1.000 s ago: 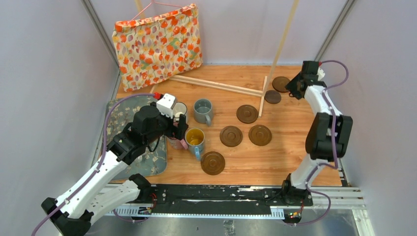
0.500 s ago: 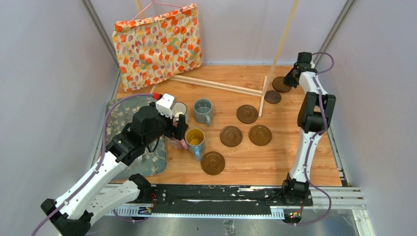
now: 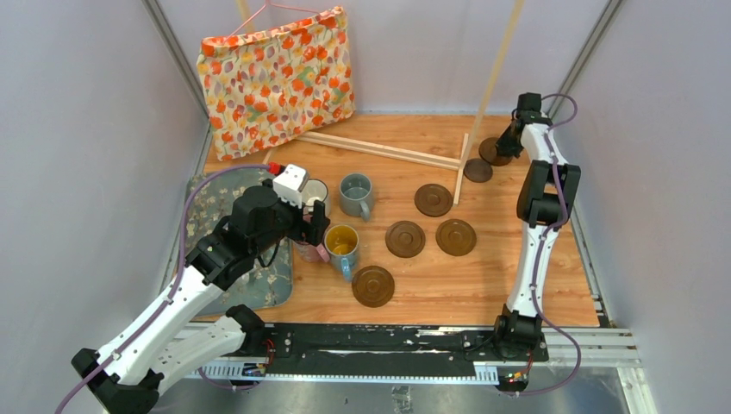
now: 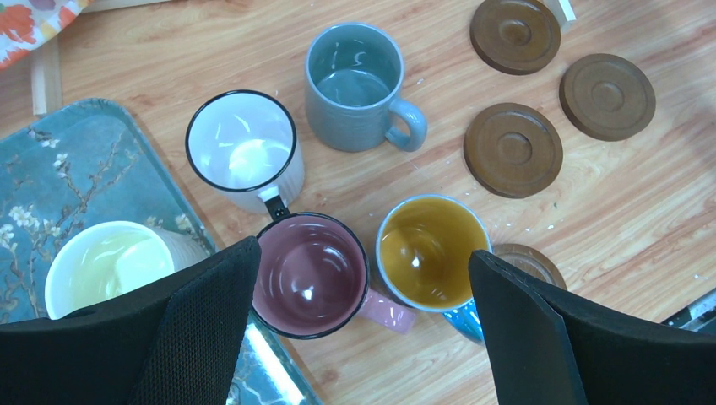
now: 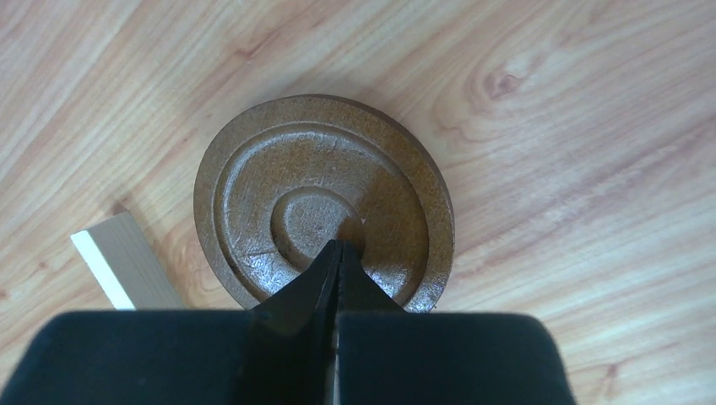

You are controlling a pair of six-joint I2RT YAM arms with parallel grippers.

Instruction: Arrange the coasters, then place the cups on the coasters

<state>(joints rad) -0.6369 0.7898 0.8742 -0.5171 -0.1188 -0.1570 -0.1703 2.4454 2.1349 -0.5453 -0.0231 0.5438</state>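
Observation:
Several brown coasters lie on the wooden table: one at the far right [image 3: 490,152], one beside it [image 3: 477,170], and others at mid-table [image 3: 433,199] [image 3: 405,239] [image 3: 456,236] [image 3: 373,285]. My right gripper [image 5: 339,245] is shut with nothing between its fingers, and its tips sit over the centre of the far-right coaster [image 5: 325,198]. My left gripper [image 4: 363,337] hangs open above the pink cup [image 4: 311,274] and the blue cup with a yellow inside [image 4: 432,253]. The white dark-rimmed cup [image 4: 243,150], the grey-blue cup [image 4: 355,76] and a pale cup [image 4: 110,263] stand nearby.
A grey floral mat [image 3: 207,216] lies at the left, under the pale cup. A floral bag [image 3: 276,78] leans on the back wall. Wooden slats [image 3: 379,148] lie on the table and a thin pole [image 3: 496,78] rises by the far coasters. A slat end [image 5: 127,257] lies near the far-right coaster.
My right arm has reached further back and down onto the far-right coaster, and its gripper has closed. The left arm and the cups have not moved.

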